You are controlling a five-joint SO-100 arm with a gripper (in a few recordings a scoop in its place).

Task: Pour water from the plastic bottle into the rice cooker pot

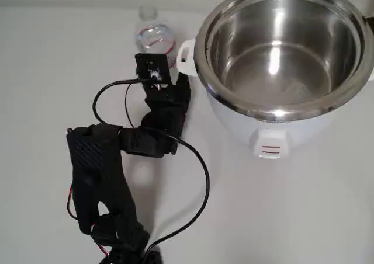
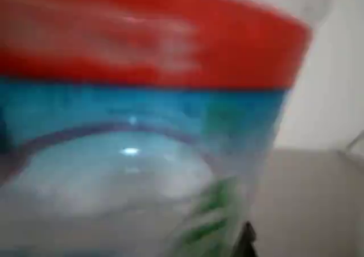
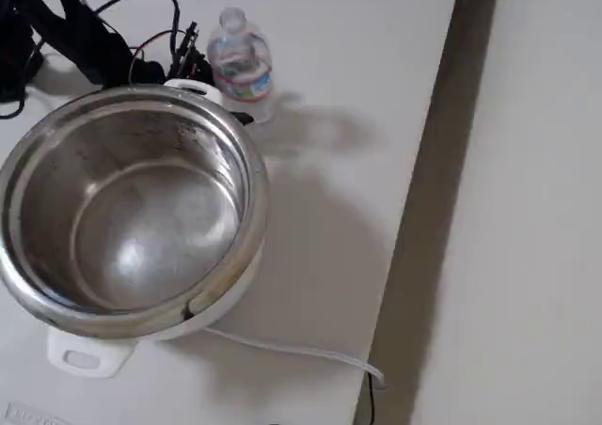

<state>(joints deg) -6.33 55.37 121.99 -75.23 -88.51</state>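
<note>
Bottle (image 2: 142,126) upright, right at claw (image 1: 153,65).

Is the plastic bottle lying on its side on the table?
No, the plastic bottle stands upright on the table in the fixed view, neck up, beside the rice cooker pot.

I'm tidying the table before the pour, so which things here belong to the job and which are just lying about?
Belongs to the job:
- plastic bottle, upright beside the cooker
- rice cooker pot, open, lid off
- gripper, right at the bottle
- black cable looping off the arm

Just lying about:
- white power cord trailing from the cooker across the table
</note>
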